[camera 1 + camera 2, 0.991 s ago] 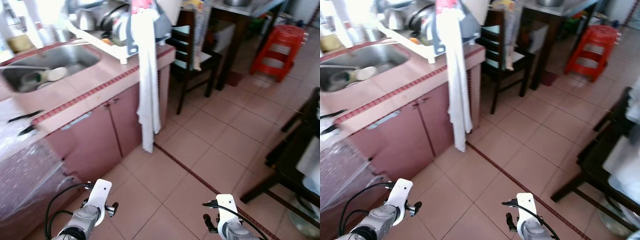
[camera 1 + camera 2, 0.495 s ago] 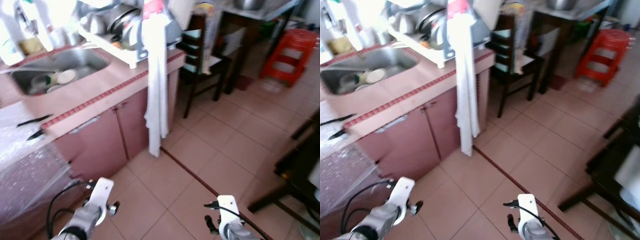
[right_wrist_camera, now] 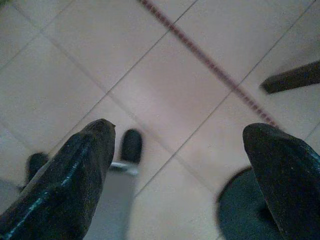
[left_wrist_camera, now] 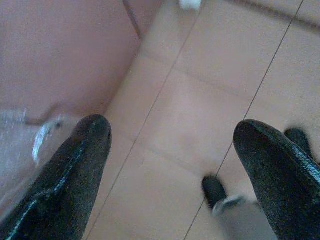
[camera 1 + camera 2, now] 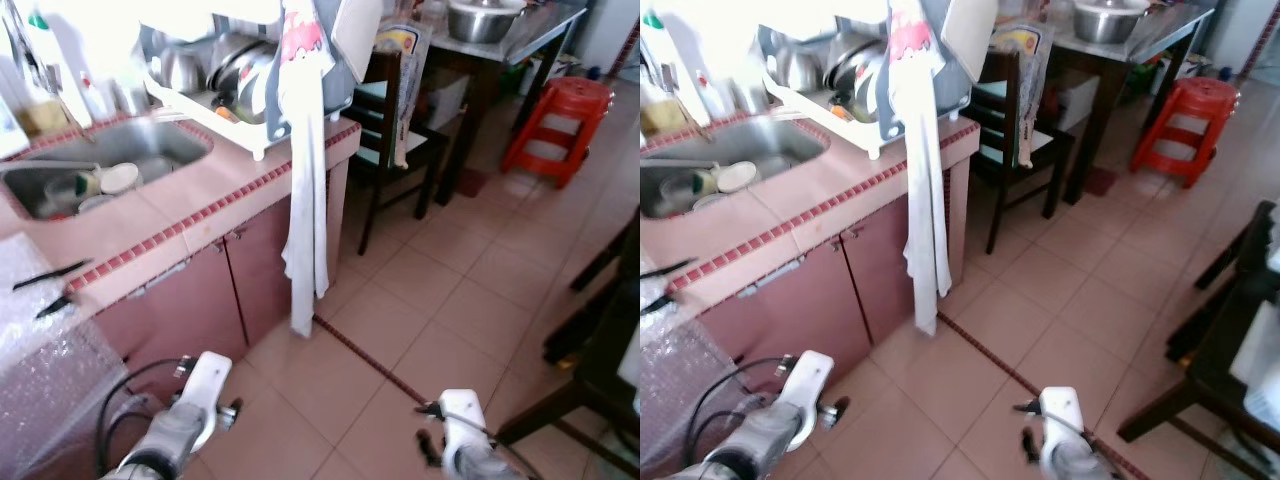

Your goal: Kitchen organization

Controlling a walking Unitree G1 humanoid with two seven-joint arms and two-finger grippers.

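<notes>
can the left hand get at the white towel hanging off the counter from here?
Probably not yet. The left hand hangs low, open over the floor tiles, while the white towel hangs further ahead off the counter edge. Nothing blocks the way; it would need to step closer.

left gripper [image 4: 170, 150]: low, pointing down, fingers spread, empty | right gripper [image 3: 185, 150]: low, fingers spread, empty

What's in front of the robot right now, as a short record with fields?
place: kitchen with tiled floor
counter: pink tiled counter with sink holding dishes
rack: dish rack beside the sink
cloth: white towel hanging over the counter end
seating: dark chair, red stool
left tool: open, over floor
right tool: open, over floor
</notes>
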